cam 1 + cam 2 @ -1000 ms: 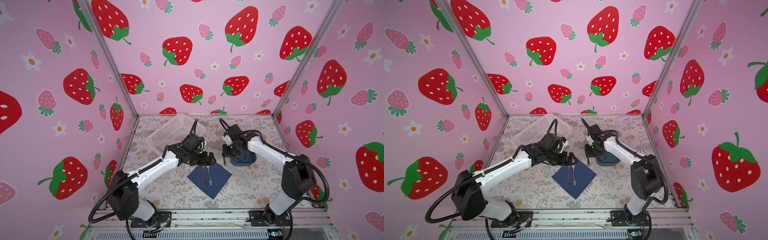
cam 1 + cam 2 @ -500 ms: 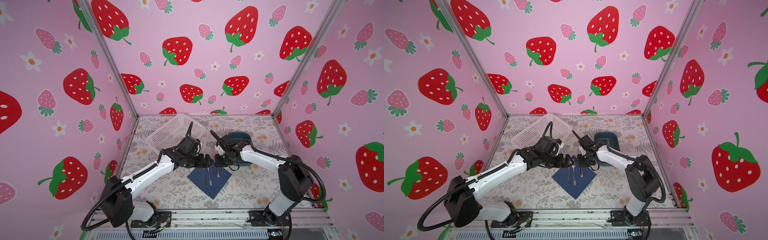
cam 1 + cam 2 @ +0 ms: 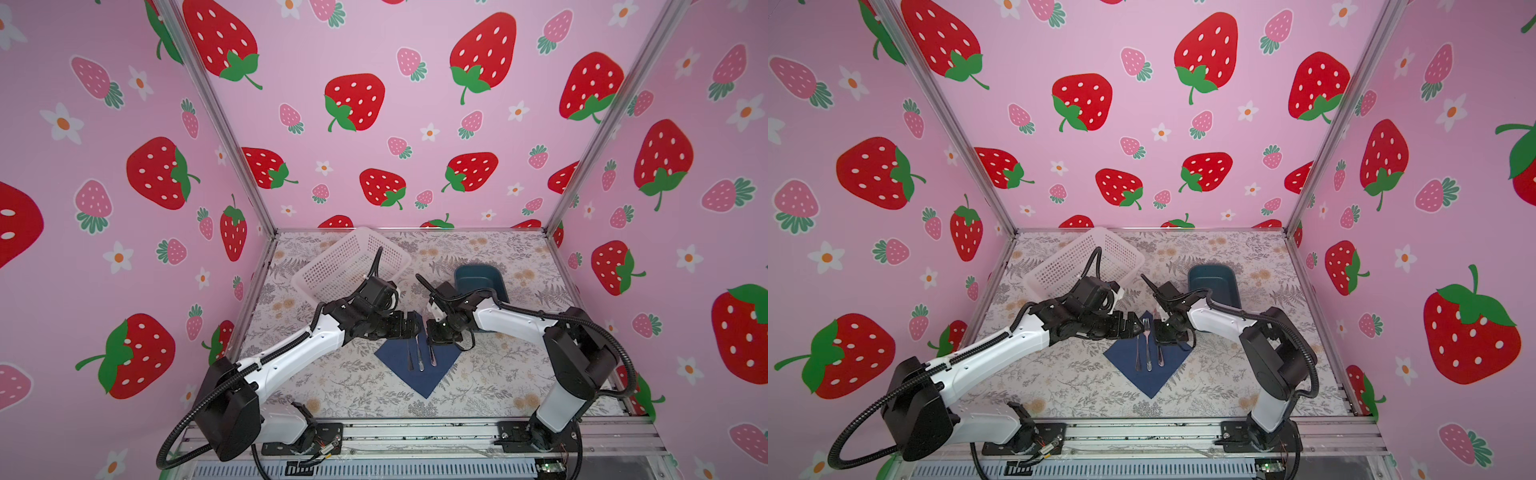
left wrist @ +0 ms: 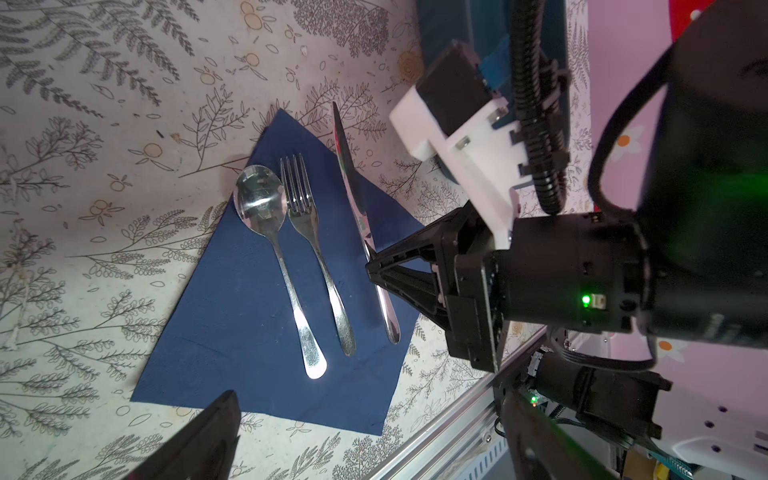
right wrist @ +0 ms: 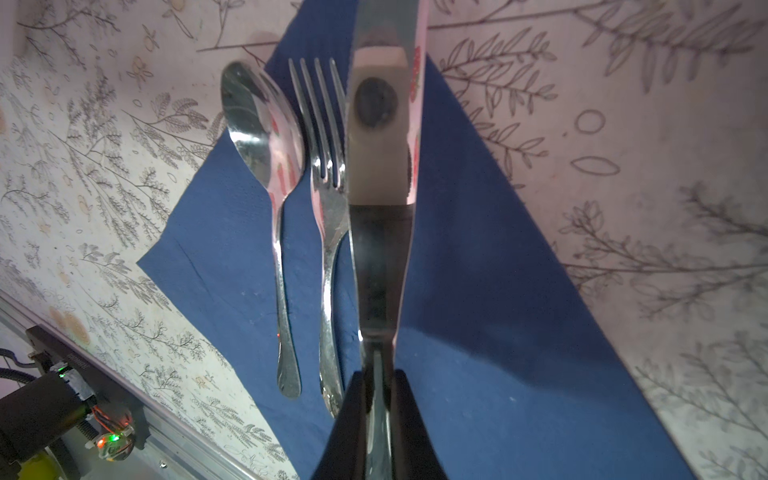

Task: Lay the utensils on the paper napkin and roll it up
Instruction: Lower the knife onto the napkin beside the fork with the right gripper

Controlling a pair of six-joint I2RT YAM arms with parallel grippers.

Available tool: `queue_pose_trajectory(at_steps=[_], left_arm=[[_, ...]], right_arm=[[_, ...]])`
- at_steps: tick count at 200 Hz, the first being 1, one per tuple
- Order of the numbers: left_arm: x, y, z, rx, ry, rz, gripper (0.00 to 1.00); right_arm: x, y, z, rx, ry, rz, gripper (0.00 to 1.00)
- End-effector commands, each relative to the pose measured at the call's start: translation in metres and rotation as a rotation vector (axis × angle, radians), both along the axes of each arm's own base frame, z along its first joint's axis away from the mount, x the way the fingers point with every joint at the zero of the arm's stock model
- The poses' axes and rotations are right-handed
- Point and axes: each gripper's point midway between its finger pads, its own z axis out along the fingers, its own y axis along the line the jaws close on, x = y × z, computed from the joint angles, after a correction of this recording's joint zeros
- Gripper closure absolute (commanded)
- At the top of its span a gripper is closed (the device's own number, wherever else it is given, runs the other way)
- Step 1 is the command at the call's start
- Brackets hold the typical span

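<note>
On napkin (image 4: 232,324), spoon (image 4: 274,245), fork (image 4: 320,257), pincer (image 4: 372,266) w/ knife (image 4: 351,183)

White arm links (image 3: 291,357); black joints (image 3: 232,411); ribbed black cables (image 4: 530,83); green indicator light (image 4: 586,299).

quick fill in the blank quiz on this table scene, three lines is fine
1. The right gripper is shut on the ___.
2. On the paper napkin, the spoon lies right beside the ___.
3. The left gripper holds nothing; it is ___.

Missing words: knife; fork; open
</note>
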Motion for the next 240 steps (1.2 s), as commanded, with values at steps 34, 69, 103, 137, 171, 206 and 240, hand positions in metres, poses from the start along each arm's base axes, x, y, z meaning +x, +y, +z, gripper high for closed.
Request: queue_pose_trajectory(at_steps=[34, 69, 103, 137, 171, 206, 240], left_arm=[[-0.001, 0.008, 0.001, 0.007, -0.010, 0.022, 0.01], [0.000, 0.008, 0.001, 0.007, -0.010, 0.022, 0.01], [0.000, 0.009, 0.001, 0.009, -0.012, 0.023, 0.01], [0.001, 0.010, 0.001, 0.009, -0.011, 0.025, 0.01], [0.002, 0.010, 0.002, 0.008, -0.010, 0.025, 0.01], [0.002, 0.010, 0.003, 0.006, -0.013, 0.025, 0.01], [0.002, 0.012, 0.002, 0.009, -0.013, 0.030, 0.01]], right_arm=[[-0.006, 0.006, -0.015, 0.001, 0.034, -0.003, 0.93], [-0.006, 0.009, -0.021, -0.006, 0.045, 0.004, 0.92], [-0.004, 0.008, -0.024, -0.021, 0.040, -0.004, 0.92], [-0.002, 0.008, -0.026, -0.031, 0.038, -0.005, 0.91], [0.001, 0.011, -0.022, -0.015, 0.027, -0.007, 0.90], [0.004, 0.015, -0.019, -0.009, 0.018, -0.003, 0.88], [0.009, 0.014, -0.016, -0.021, -0.002, -0.011, 0.82]])
